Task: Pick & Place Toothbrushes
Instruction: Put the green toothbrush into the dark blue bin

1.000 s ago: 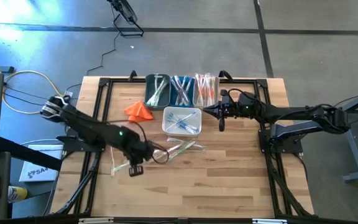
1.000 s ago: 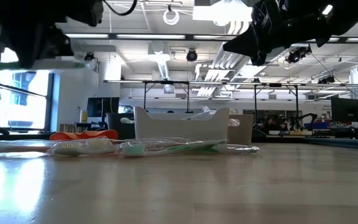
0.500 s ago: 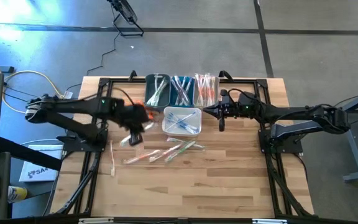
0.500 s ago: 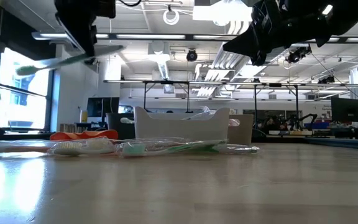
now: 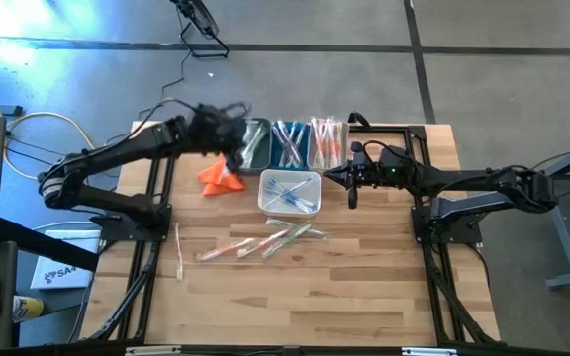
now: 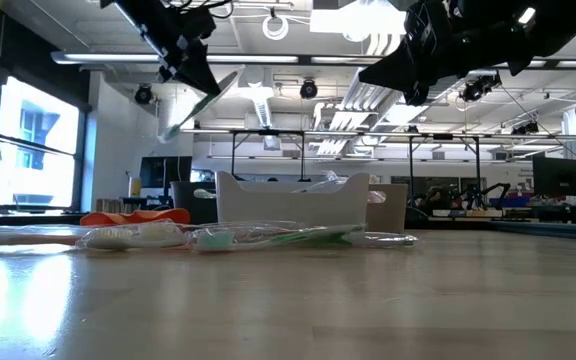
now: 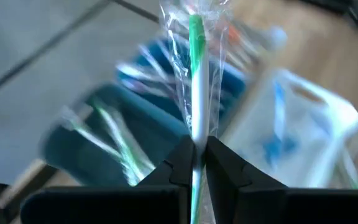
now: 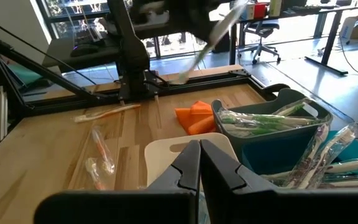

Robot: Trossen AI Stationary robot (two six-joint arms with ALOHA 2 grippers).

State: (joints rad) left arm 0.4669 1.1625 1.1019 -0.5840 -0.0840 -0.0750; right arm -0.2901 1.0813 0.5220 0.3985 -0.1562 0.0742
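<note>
Hovering above the far-left part of the desk (image 5: 364,297), the left gripper (image 7: 196,163) is clamped on a green-handled toothbrush (image 7: 196,74) in a clear wrapper, held in the air over the dark teal bin (image 5: 249,144). That bin holds green toothbrushes; just to its right stand a blue bin (image 5: 290,143) with blue-handled ones and a clear bin (image 5: 329,141) with orange-pink ones. A white bin (image 5: 290,192) sits just nearer than these three, holding blue-marked brushes. An orange cloth (image 5: 221,176) lies left of the white bin. Several wrapped toothbrushes (image 5: 260,241) lie loose on the desk, nearer than the white bin, and one (image 5: 178,249) lies apart to their left. The right gripper (image 5: 352,182) hangs to the right of the white bin, fingers together, holding nothing.
</note>
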